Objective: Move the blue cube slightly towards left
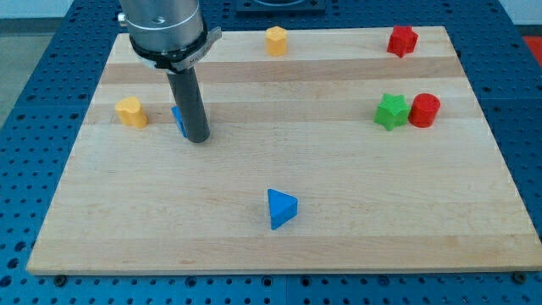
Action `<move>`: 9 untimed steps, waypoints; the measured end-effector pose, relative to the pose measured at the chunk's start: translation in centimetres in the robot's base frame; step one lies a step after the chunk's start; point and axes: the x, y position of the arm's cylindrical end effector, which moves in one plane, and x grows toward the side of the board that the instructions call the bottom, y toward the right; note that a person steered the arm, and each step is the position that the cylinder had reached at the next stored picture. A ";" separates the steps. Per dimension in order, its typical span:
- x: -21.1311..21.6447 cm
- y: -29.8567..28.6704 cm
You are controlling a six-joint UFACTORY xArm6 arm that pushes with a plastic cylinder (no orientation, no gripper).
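The blue cube [179,121] sits on the wooden board [279,246] at the upper left, mostly hidden behind my dark rod; only its left edge shows. My tip [198,139] rests on the board right against the cube's right side. The rod hangs from the grey arm at the view's top left.
A yellow block [130,112] lies left of the cube. An orange hexagonal block [276,40] sits at the top middle. A red star [402,41] is at the top right. A green star [390,111] touches a red cylinder [423,110] at the right. A blue triangular block [280,208] lies at the bottom middle.
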 end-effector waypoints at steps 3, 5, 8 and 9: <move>-1.5 4.7; -2.5 4.6; -2.7 0.8; -2.7 -0.7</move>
